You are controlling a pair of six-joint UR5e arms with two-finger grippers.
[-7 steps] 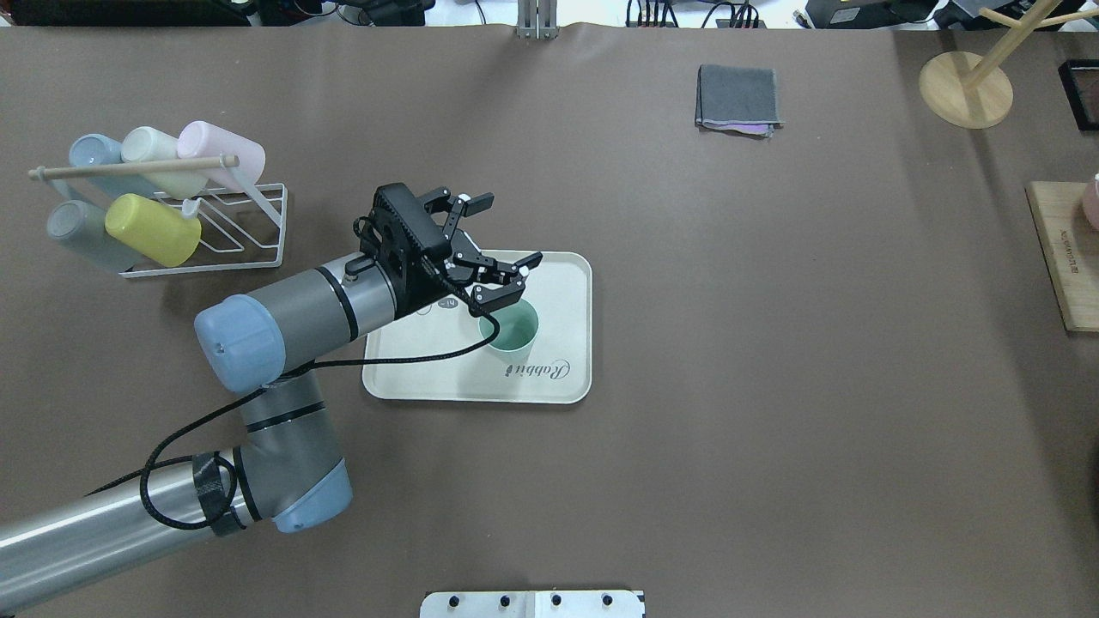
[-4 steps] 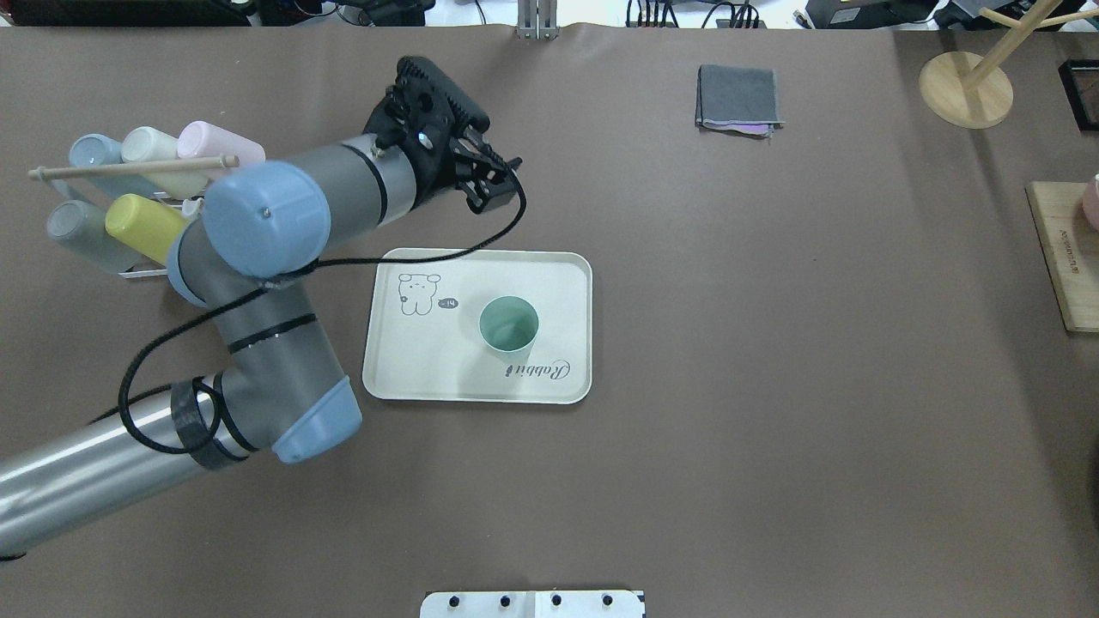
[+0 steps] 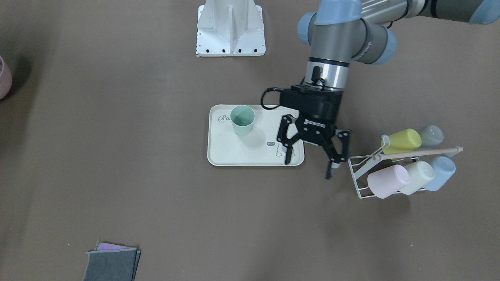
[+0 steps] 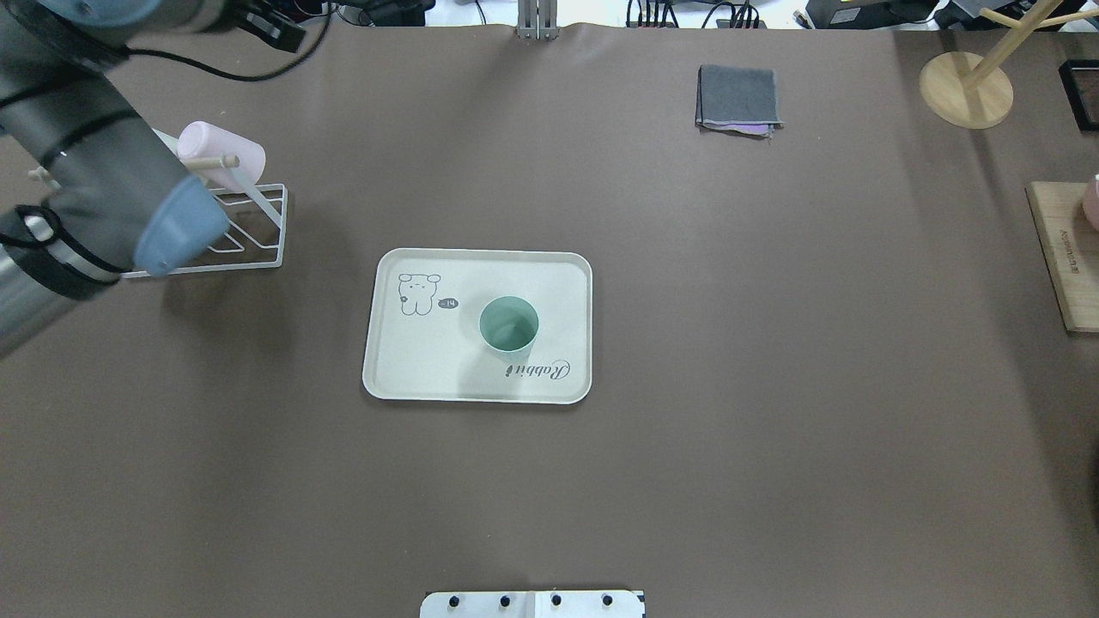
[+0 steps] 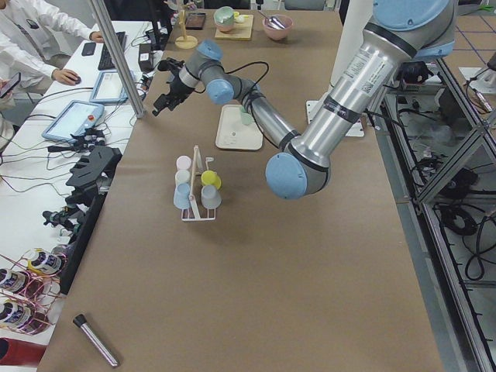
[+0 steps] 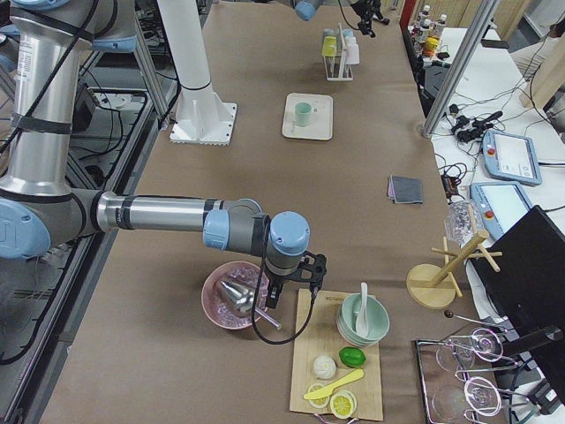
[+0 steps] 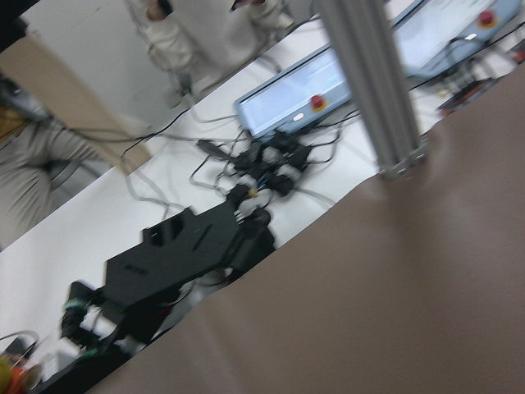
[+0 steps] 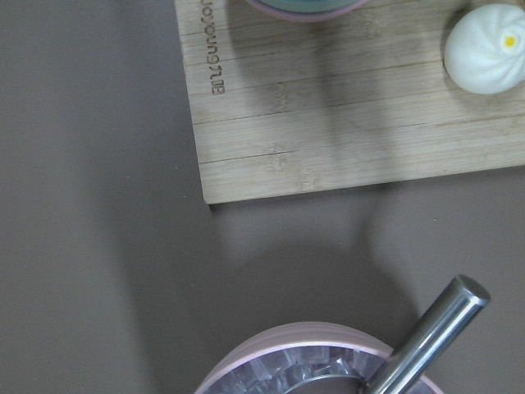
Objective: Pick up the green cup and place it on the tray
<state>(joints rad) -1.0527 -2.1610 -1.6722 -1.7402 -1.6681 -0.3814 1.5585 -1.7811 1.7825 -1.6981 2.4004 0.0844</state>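
Note:
The green cup point(image 4: 508, 324) stands upright on the cream tray point(image 4: 429, 360), beside the "Rabbit" script. Both also show in the front-facing view, the cup point(image 3: 242, 120) on the tray point(image 3: 234, 156). In that view my left gripper point(image 3: 308, 166) is open and empty, hanging between the tray's bunny corner and the cup rack, apart from the cup. In the overhead view the left arm is raised at the far left corner and only part of its hand point(image 4: 268, 27) shows. My right gripper point(image 6: 291, 283) is far off by a pink bowl; it is open.
A white wire rack point(image 4: 249, 232) with several pastel cups lies left of the tray. A folded grey cloth point(image 4: 738, 96) lies at the back. A wooden board point(image 4: 1060, 257) and a mug tree base point(image 4: 965, 89) are at the right. The pink bowl point(image 8: 303, 361) holds a metal scoop.
My left gripper, open over the cup a second ago, has lifted off and swung away to the far left corner. The green cup stays upright on the tray.

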